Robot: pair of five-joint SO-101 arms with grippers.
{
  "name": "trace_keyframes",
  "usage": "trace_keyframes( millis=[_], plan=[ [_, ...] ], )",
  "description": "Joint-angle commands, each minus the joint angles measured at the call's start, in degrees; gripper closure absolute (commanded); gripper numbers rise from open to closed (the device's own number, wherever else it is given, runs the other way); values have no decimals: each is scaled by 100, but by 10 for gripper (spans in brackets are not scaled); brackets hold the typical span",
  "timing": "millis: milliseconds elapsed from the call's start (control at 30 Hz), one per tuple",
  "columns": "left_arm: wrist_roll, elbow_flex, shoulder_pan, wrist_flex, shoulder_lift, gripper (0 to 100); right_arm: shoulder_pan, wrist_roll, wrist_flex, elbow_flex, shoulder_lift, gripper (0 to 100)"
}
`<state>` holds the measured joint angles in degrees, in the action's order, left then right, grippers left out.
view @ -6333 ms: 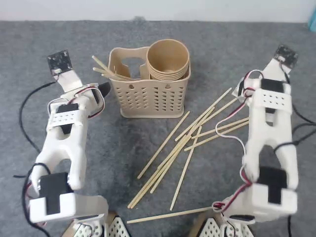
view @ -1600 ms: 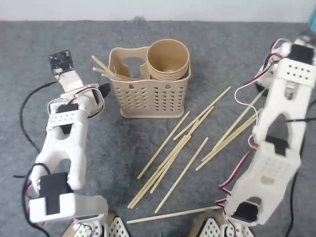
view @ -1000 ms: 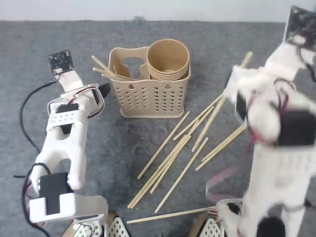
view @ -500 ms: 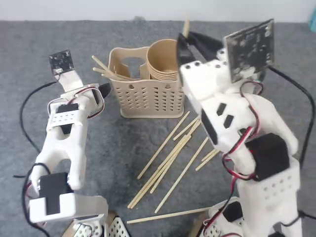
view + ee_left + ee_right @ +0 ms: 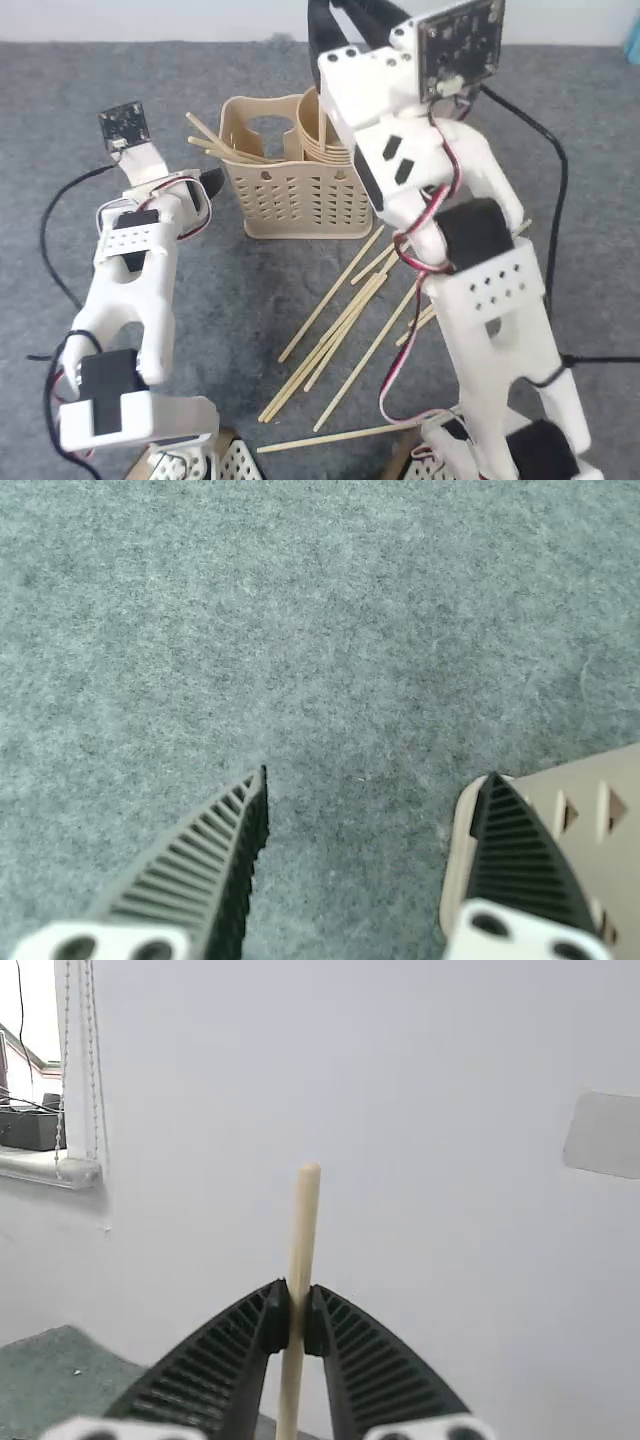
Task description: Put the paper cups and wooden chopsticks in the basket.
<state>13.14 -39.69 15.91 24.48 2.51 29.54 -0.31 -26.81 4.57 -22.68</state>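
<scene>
Right now my right gripper has its fingers closed down to a sliver, pinching a single chopstick near the tips. The chopstick stands up out of the grip against the white wall. I judge it is held high and upright so that it can go end-first down into the basket and not catch on the rim.

The right wrist view tells me the pinch is sound. It tells me nothing of where the basket lies. For that I lean on the high view, where the right arm reaches over the basket and covers part of the cups. These are stacked inside the basket, in the compartment on that arm's side. A few stowed chopsticks lean in the other compartment and poke out over the rim toward the left arm.

The loose chopsticks lie scattered on the carpet in front of the basket, on the arms' side of it. I reckon a good share of the job is left.

My left gripper sits low over the carpet just beside the basket, on the side away from the cups. Its fingers are spread wide with nothing between them. The left wrist view shows one fingertip hard against the basket's corner, though I cannot tell whether it touches. From above, that closeness is hard to read.
</scene>
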Motion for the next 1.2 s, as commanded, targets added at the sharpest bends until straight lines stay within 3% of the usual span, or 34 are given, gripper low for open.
trace_keyframes(
  millis=[0,167,667,767,933,1167],
  plan=[
    [-70,92,-26,-114,44,684,-4,-273,189,615,101,991],
    [-70,92,-26,-123,44,684,13,-1064,189,1222,611,991],
    [-70,101,-26,-123,44,684,-198,-1108,145,1767,2510,988],
    [-70,101,-26,-123,44,684,-189,-1116,-171,1776,2510,979],
    [-70,110,-26,-123,44,684,-119,-1116,-822,1829,2404,883],
    [-70,110,-26,-123,44,684,-110,-1116,-1657,1855,1745,887]
  ],
)
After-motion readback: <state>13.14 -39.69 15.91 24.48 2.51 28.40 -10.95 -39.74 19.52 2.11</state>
